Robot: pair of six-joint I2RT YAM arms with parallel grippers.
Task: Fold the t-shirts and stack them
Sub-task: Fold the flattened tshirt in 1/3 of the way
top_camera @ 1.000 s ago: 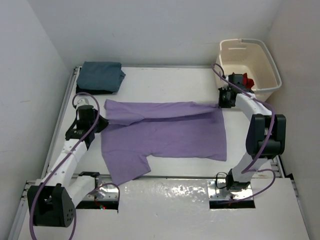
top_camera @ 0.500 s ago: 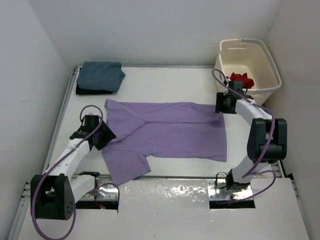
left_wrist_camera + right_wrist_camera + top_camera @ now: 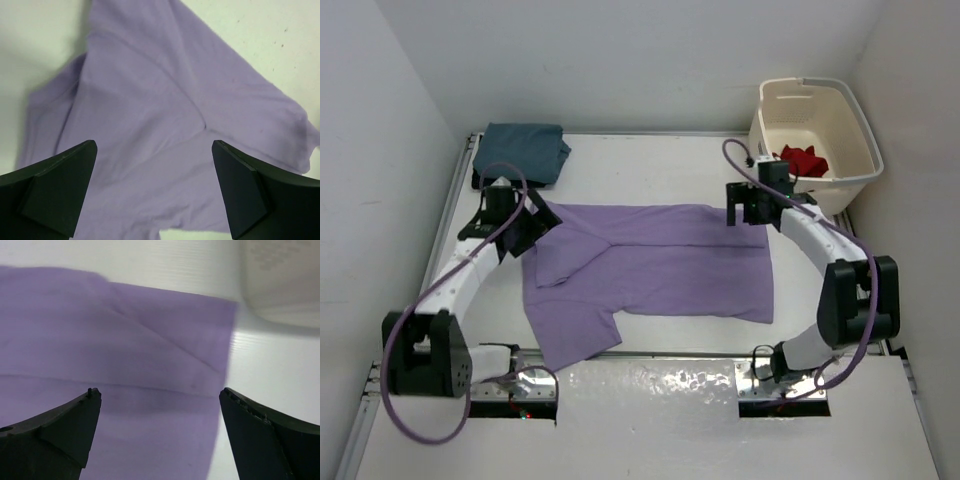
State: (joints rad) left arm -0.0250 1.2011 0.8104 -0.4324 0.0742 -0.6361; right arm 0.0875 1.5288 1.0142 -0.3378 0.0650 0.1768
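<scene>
The lavender t-shirt (image 3: 660, 265) is spread on the tabletop (image 3: 650, 170), long axis left to right; the left tool (image 3: 535, 228) and right tool (image 3: 742, 210) are held wide apart and empty over its far-left and far-right corners, so each end is judged best taken by the nearer arm.

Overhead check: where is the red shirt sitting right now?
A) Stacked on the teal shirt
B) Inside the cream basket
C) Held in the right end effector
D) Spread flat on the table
B: the red shirt lies bunched inside the cream basket, while the purple shirt is the one spread flat.
</scene>
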